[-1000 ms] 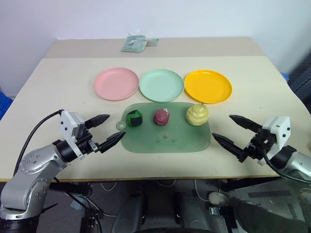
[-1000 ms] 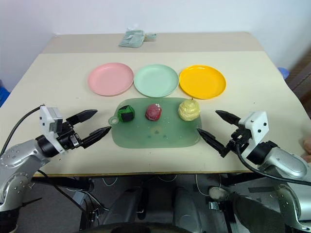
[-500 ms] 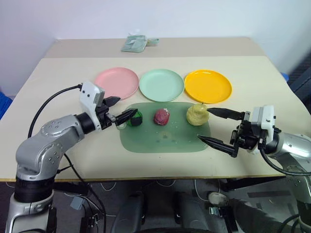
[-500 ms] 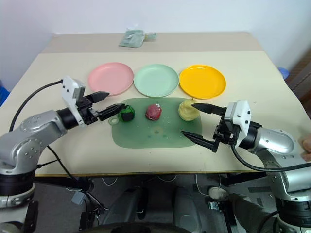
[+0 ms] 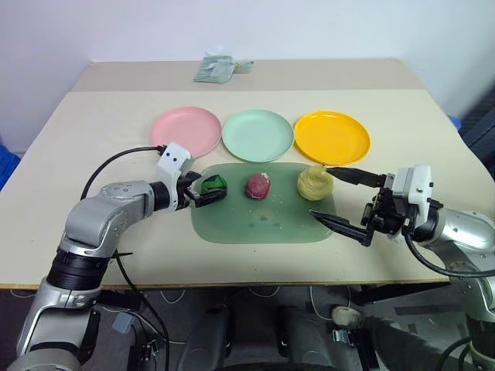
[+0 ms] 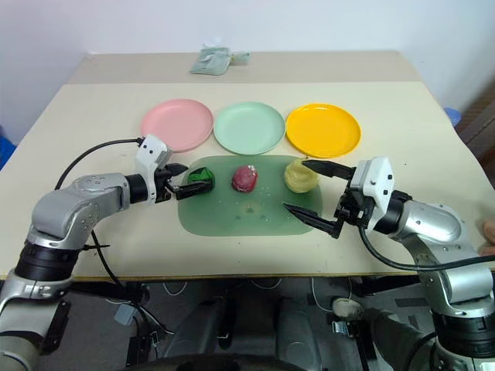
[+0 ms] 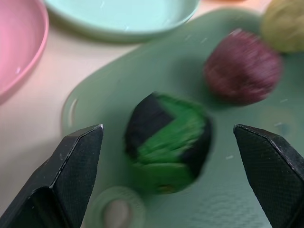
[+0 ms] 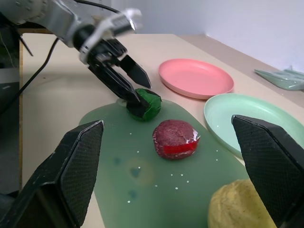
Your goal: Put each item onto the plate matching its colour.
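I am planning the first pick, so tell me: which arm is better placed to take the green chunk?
Left, probably. The left tool already has its open fingers either side of the green chunk on the mat; the right tool stands open beside the yellow lump.
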Controlling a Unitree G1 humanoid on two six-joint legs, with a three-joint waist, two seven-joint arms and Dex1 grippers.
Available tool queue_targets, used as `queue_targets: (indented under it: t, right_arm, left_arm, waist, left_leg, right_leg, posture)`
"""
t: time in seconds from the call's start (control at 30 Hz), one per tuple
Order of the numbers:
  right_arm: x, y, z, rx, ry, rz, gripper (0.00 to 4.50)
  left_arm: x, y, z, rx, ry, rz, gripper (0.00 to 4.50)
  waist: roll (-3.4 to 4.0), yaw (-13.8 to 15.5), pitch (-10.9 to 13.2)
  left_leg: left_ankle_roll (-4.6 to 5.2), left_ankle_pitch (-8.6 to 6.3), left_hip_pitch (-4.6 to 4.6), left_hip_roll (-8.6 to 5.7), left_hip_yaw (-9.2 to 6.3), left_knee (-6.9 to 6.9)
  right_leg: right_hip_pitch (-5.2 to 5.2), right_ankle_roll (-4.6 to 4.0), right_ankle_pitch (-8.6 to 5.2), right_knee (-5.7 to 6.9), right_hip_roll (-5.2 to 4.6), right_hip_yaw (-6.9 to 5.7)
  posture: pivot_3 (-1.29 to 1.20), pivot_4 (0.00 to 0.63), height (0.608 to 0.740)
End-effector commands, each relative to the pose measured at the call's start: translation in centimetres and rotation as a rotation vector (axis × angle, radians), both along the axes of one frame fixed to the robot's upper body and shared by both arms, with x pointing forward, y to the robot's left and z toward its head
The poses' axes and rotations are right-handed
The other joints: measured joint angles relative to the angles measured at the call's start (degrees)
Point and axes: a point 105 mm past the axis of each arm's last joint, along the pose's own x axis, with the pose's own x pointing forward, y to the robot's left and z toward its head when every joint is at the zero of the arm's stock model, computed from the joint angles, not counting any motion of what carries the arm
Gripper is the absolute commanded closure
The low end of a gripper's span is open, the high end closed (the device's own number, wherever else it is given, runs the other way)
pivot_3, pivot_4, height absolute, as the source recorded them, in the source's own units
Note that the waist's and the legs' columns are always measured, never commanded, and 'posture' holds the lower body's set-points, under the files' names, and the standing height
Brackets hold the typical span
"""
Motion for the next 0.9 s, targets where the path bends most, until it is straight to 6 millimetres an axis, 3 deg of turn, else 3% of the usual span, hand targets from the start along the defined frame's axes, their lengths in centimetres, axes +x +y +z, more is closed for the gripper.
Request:
queue_targets:
  t: [0.03,0.13,0.4,0.53,0.7,0.9]
  right_arm:
    - [-0.6,0.1,1.3,0.008,-0.065,-0.006,0.00]
    - [-0.7,0.0,1.3,0.008,-0.068,-0.017,0.00]
    - [-0.6,-0.1,1.4,0.011,-0.077,-0.043,0.00]
    - [-0.1,-0.3,1.7,0.017,-0.092,-0.061,0.00]
    - [0.6,-0.3,2.1,0.024,-0.108,-0.079,0.00]
    - [3.0,-0.8,3.3,0.048,-0.171,-0.162,0.00]
  left_arm:
    - [0.3,-0.6,0.3,0.019,-0.015,-0.030,1.27]
    - [0.7,-0.8,0.1,0.038,-0.027,-0.037,2.68]
    - [2.6,-1.1,2.9,-0.013,-0.132,-0.002,2.68]
    - [6.5,-2.0,6.9,-0.072,-0.255,0.099,2.68]
    - [9.7,-4.3,9.2,-0.108,-0.321,0.148,2.68]
    - [13.2,-7.2,8.4,-0.082,-0.327,0.240,2.68]
  waist:
    - [0.00,0.0,0.0]
    - [0.00,0.1,0.0]
    - [-0.01,0.1,0.0]
    - [-0.07,0.7,0.0]
    - [-0.08,1.4,0.0]
    - [-0.13,1.5,0.1]
  left_leg:
    - [0.00,0.00,0.00,0.00,0.00,0.00]
    - [0.00,0.00,0.00,0.00,-0.01,0.00]
    - [0.00,0.00,-0.01,0.00,-0.02,0.01]
    - [0.00,0.01,-0.03,-0.03,-0.03,0.10]
    - [0.01,0.00,-0.04,-0.06,0.03,0.11]
    - [0.02,0.01,-0.05,-0.10,0.04,0.14]
  right_leg:
    - [0.00,0.00,0.00,0.00,-0.01,0.00]
    - [0.00,0.01,0.01,0.01,-0.02,0.03]
    - [0.00,0.07,0.04,0.01,-0.03,0.03]
    - [0.01,0.19,0.11,0.02,0.04,-0.05]
    - [0.00,0.28,0.15,0.00,0.06,-0.04]
    - [0.01,0.41,0.23,0.00,0.08,-0.07]
  posture:
    - [0.00,0.150,0.740]
    - [0.00,0.150,0.740]
    - [0.00,0.150,0.740]
    - [0.00,0.150,0.740]
    - [0.00,0.150,0.740]
    - [0.00,0.150,0.740]
